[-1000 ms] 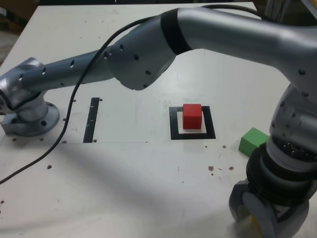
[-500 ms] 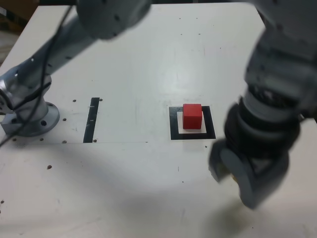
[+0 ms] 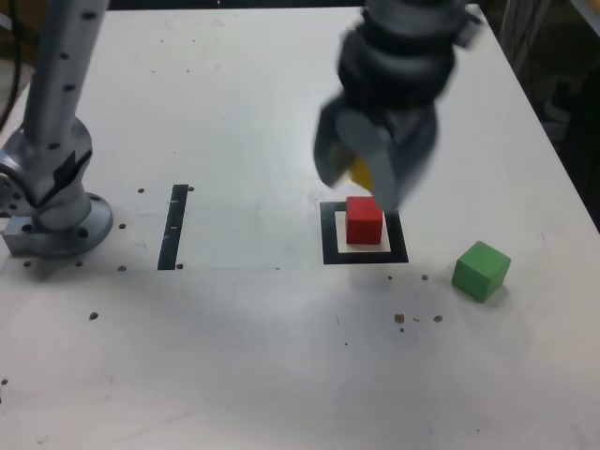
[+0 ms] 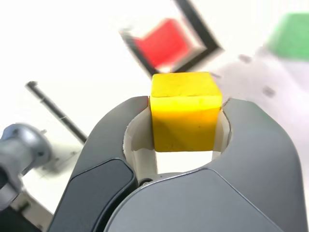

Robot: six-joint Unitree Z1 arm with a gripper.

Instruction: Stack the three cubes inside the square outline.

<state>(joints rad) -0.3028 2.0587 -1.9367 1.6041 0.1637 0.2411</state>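
Observation:
The red cube [image 3: 364, 220] sits inside the black square outline [image 3: 330, 246] with the white centre. My gripper [image 3: 367, 173] hangs just above and behind it in the exterior view, blurred, shut on the yellow cube [image 3: 361, 172]. In the wrist view the yellow cube [image 4: 185, 110] is clamped between both jaws of the gripper [image 4: 186, 121], with the red cube [image 4: 161, 42] and the outline [image 4: 203, 34] beyond it. The green cube [image 3: 481, 270] lies on the table to the exterior view's right of the outline, and shows as a blurred green cube [image 4: 289, 42] in the wrist view.
A straight black tape strip [image 3: 173, 226] lies toward the exterior view's left. The arm's base [image 3: 52, 211] stands at the far left edge. The white table [image 3: 234, 356] has small dark specks near its front.
The gripper has swung with the yellow cube from the front right corner of the exterior view up and leftward to above the red cube. The green cube is uncovered again.

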